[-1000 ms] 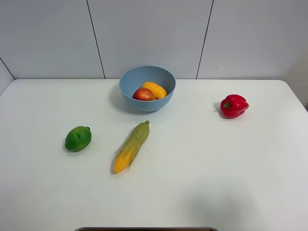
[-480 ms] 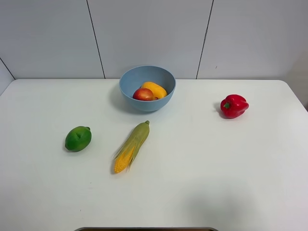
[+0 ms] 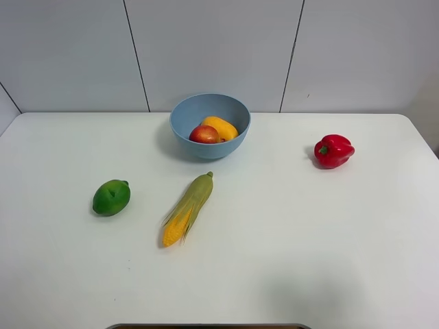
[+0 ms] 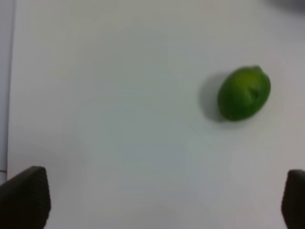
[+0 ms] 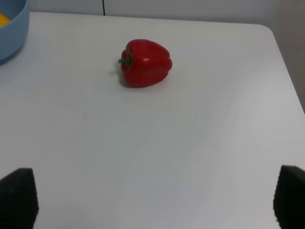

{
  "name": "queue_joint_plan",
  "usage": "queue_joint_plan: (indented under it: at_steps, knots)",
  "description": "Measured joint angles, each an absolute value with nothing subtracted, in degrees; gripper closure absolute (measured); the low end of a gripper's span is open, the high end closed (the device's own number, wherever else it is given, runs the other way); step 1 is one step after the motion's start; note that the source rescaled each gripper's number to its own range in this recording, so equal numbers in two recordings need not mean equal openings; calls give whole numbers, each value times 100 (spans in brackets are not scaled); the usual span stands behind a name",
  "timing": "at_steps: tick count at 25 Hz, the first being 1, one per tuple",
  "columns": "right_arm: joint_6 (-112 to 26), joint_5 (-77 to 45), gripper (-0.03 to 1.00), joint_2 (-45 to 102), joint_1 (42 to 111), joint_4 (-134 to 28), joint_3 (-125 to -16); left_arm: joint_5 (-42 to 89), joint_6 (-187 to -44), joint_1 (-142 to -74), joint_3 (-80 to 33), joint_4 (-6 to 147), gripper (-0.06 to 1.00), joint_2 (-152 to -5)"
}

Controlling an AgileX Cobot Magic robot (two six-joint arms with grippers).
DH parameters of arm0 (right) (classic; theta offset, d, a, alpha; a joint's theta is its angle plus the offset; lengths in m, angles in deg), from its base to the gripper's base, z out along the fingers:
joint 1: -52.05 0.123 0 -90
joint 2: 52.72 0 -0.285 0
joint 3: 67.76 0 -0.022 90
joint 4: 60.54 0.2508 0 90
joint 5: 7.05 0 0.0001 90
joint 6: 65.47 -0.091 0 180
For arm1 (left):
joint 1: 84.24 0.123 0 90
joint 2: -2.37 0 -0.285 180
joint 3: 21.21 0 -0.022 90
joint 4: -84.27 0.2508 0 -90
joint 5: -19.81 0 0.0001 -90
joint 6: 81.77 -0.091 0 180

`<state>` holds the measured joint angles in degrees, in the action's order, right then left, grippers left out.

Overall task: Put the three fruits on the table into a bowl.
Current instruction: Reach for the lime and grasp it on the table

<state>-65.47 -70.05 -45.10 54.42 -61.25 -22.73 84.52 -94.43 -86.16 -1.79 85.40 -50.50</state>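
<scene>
Green lime (image 3: 111, 197) was the only fruit not yet in the bowl (image 3: 206, 149).

High view: lime sat on the table (image 3: 309, 240), well apart from the bowl, off to the bowl's left & toward the front edge. Corn cob (image 3: 188, 209) lay in front of the bowl, beside the straight path btw the two. Apple (image 3: 204, 134) & mango (image 3: 221, 126) lay inside the bowl, touching. Pepper (image 3: 334, 151) sat well to the bowl's right. No arm showed here.

L wrist view: left gripper (image 4: 159, 200) had jaws spread wide, nothing btw them. Lime (image 4: 244, 93) lay ahead of the tips, offset toward one finger, not centred; its long axis ran slantwise.

R wrist view: right gripper (image 5: 155, 198) was also wide open & empty, facing the pepper (image 5: 145, 63), w/ a bit of bowl (image 5: 12, 40) showing.

Judgement: lime lay on the bowl's left, i.e. the L arm's side, so the L arm looked nearer. It would prob. need to centre over the lime first, then drop.
</scene>
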Motion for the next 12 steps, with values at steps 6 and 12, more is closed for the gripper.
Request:
queue_joint_plan:
  at_steps: [6,12]
  knots:
    - [-6547,-7005,-3,-4510,5442,-6125,-2273,8794,-9880,-9107,-595,8563,-6,-6019]
    - [-6547,-7005,-3,-4510,5442,-6125,-2273,8640,-9880,-9342,-971,8823,-6,-6790]
